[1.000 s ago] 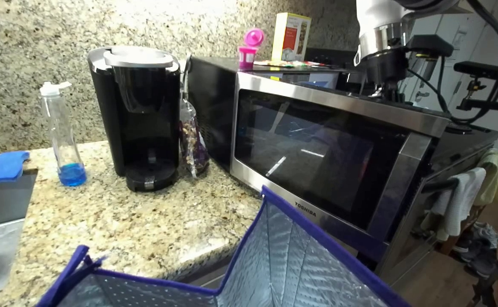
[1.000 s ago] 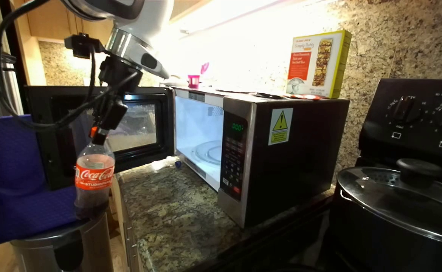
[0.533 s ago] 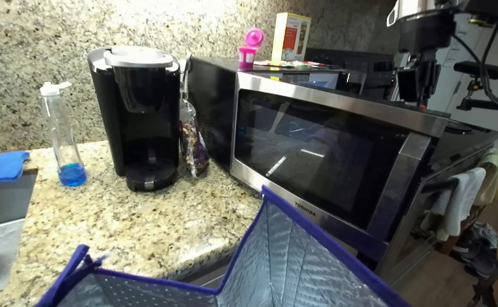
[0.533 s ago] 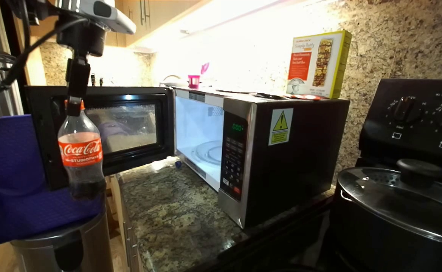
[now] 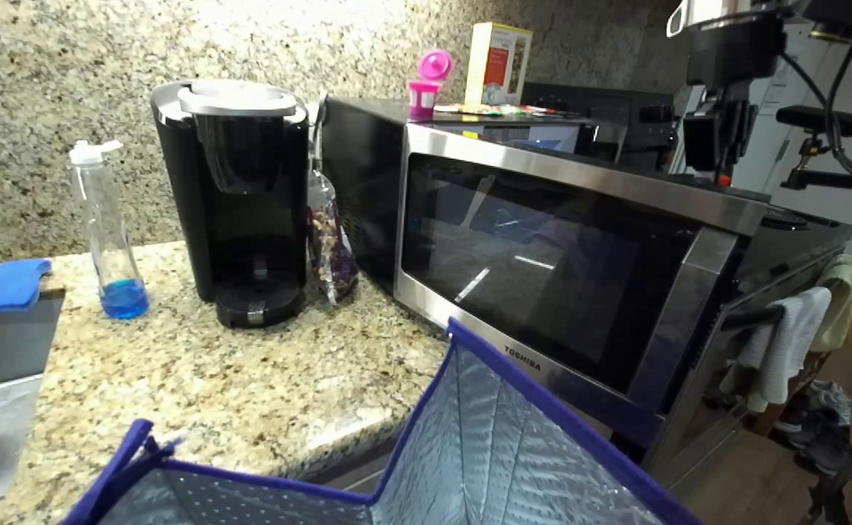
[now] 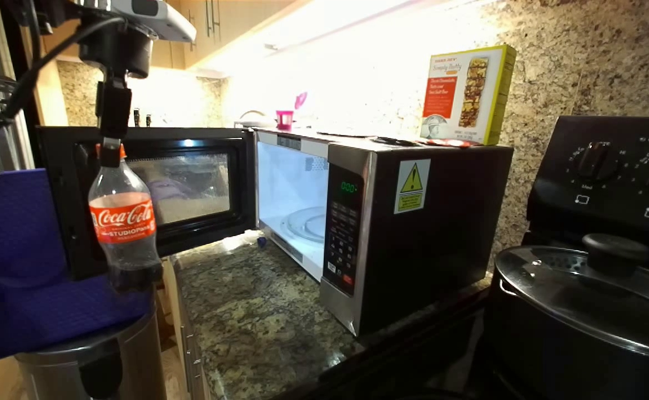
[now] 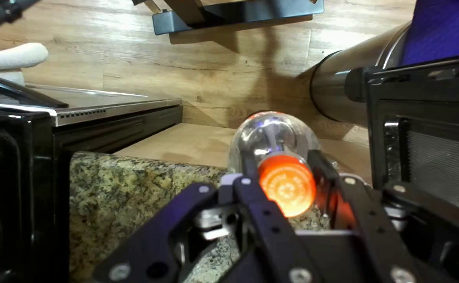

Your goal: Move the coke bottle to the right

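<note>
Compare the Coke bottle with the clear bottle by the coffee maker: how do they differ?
The Coke bottle hangs from the claw; the clear bottle stands on the counter. The Coke bottle holds dark liquid, the clear bottle blue liquid. The Coke bottle's cap is red, the clear bottle's cap white. Both are see-through and only partly filled.

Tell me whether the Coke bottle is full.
No, in an exterior view the Coke bottle holds dark liquid only at its bottom.

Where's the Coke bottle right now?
At left in an exterior view, the Coke bottle hangs by its cap from the end effector, in front of the open microwave door.
</note>
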You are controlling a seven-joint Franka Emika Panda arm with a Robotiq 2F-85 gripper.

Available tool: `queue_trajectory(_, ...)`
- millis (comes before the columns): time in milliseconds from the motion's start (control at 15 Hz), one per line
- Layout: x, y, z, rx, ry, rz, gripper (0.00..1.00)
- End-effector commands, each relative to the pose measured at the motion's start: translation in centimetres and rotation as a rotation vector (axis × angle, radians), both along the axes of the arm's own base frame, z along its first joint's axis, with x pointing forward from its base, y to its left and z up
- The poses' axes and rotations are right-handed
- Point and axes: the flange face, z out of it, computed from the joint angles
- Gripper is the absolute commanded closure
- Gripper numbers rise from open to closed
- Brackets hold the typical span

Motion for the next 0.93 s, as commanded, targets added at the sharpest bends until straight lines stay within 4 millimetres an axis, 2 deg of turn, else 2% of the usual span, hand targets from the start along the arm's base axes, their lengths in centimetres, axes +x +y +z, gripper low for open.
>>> queue_trajectory(0, 1.3, -3.3, 2.6, -0.088, -0.023, -0.047, 0.86)
queue_trajectory(200, 2.8, -6.6, 4.2, -0.119, -0.026, -0.030, 0.87)
queue_trajectory(400, 4.8, -9.0, 4.5, -0.129, -0.004, 0.004, 0.87)
queue_trajectory(867, 9.8, -11.8, 1.3, -0.111, 0.050, 0.091, 0.87)
